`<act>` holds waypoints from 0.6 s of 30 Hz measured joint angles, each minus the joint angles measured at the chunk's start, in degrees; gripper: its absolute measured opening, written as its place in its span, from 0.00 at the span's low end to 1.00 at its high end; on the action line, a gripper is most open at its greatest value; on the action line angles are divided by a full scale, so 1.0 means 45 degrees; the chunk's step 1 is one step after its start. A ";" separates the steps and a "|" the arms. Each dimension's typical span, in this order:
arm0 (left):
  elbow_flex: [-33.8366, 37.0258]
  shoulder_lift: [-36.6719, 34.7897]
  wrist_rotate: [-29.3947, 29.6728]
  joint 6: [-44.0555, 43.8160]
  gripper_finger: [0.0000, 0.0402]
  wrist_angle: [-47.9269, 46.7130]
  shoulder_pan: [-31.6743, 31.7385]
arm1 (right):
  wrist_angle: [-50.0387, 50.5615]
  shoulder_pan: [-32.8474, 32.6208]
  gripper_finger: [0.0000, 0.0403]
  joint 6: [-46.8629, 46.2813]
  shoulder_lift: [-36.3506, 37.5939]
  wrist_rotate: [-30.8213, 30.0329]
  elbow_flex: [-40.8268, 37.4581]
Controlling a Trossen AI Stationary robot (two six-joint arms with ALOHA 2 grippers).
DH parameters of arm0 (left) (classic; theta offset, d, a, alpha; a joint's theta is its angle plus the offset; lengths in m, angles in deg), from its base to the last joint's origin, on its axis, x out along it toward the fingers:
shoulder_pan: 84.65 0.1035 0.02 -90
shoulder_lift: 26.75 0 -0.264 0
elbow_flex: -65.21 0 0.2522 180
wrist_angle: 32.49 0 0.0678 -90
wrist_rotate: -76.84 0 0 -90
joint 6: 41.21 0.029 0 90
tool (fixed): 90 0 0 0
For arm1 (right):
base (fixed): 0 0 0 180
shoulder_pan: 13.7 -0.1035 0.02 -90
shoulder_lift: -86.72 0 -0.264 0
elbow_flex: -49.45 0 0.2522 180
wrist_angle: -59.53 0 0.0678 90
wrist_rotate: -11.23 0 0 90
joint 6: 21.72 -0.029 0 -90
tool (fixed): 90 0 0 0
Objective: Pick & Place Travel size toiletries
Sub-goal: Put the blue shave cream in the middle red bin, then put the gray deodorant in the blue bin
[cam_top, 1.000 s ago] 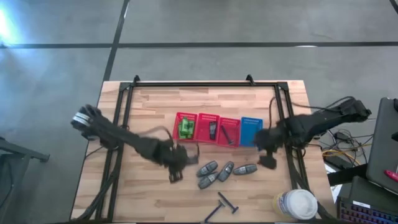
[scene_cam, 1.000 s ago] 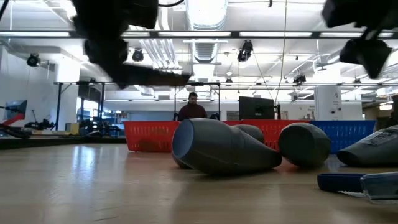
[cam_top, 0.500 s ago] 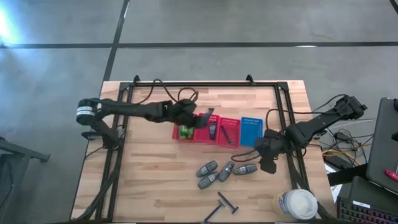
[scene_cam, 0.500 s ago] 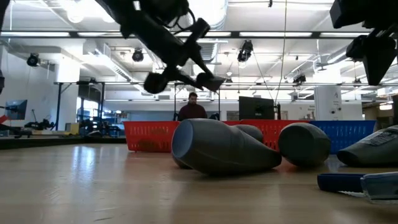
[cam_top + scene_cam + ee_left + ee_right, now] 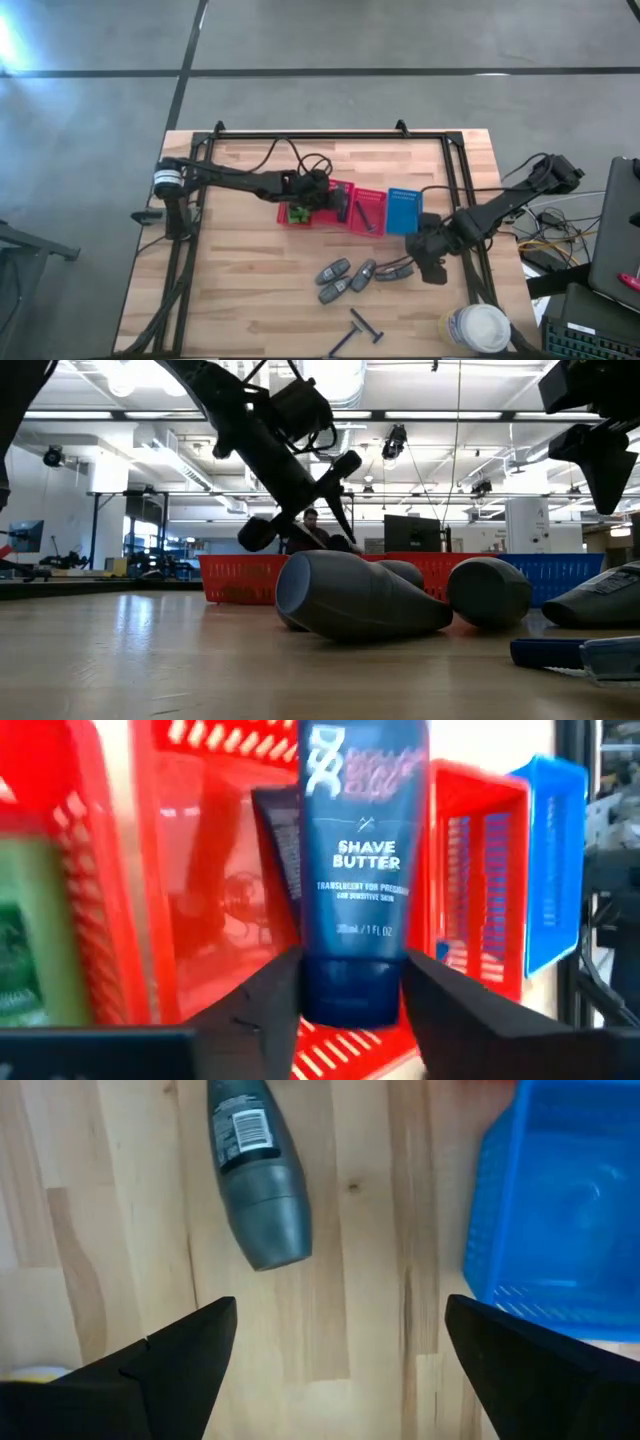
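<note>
My left gripper is opening to let go of a dark blue "Shave Butter" tube and hovers over the second red basket, where another dark tube lies. Green bottles sit in the first red basket. My right gripper is open above the table. It hangs just short of the rightmost grey bottle, which lies on its side beside the blue basket. Several grey bottles and two black razors lie on the wood. My left gripper is releasing the tube, its cap end still between its two fingers. The rest of the tube sticks out forward beyond the fingertips. The tube is lifted clear and hangs over the red basket, with the gripper slanting downward from the table's left.
Three red baskets and one blue basket stand in a row at mid-table; a razor lies in the third red one. A white round-lidded container sits at the near right corner. A person shows far behind the table.
My left gripper has swung from the near-left area beside the grey bottles toward the far side, carrying the tube up over the red baskets, and has then dipped lower over them. My right gripper has stayed in about the same place.
</note>
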 joint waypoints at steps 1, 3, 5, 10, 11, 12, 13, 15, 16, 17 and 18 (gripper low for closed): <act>-0.0001 -0.0043 0.0200 0.0159 0.46 0.0001 0.0000 | -0.0059 -0.0062 0.90 0.0251 -0.0077 -0.0013 -0.0001; -0.0005 -0.0171 0.0372 0.0423 0.51 -0.0006 -0.0005 | -0.0245 -0.0122 0.90 0.1058 -0.0343 -0.0049 -0.0008; -0.0005 -0.0257 0.0384 0.0683 0.55 0.0000 -0.0011 | -0.0558 -0.0153 0.91 0.1910 -0.0721 -0.0094 -0.0043; -0.0005 -0.0580 0.0273 0.0739 0.63 -0.0186 -0.0092 | -0.1231 -0.0153 0.91 0.3221 -0.1929 -0.0035 -0.0083; -0.0005 -0.0695 0.0077 0.0876 0.64 -0.0218 -0.0109 | -0.1336 -0.0186 0.91 0.3258 -0.2156 -0.0034 -0.0083; -0.0005 -0.0890 -0.0101 0.1077 0.65 -0.0239 -0.0139 | -0.1480 -0.0213 0.91 0.3328 -0.2320 -0.0034 -0.0083; -0.0005 -0.1121 -0.0235 0.1380 0.66 -0.0308 -0.0193 | -0.1631 -0.0275 0.91 0.3390 -0.2486 -0.0029 -0.0083; -0.0013 -0.1741 -0.0325 0.2124 0.66 -0.0523 -0.0383 | -0.2002 -0.0389 0.91 0.3391 -0.2715 0.0003 -0.0088; -0.0019 -0.2085 -0.0344 0.2533 0.66 -0.0863 -0.0508 | -0.2268 -0.0465 0.91 0.3289 -0.2802 0.0019 -0.0088; -0.0019 -0.2483 -0.0289 0.2985 0.66 -0.1302 -0.0623 | -0.2533 -0.0523 0.91 0.3153 -0.2860 0.0024 -0.0088; -0.0019 -0.2847 -0.0120 0.3430 0.66 -0.1781 -0.0753 | -0.2746 -0.0553 0.91 0.3058 -0.2904 0.0038 -0.0088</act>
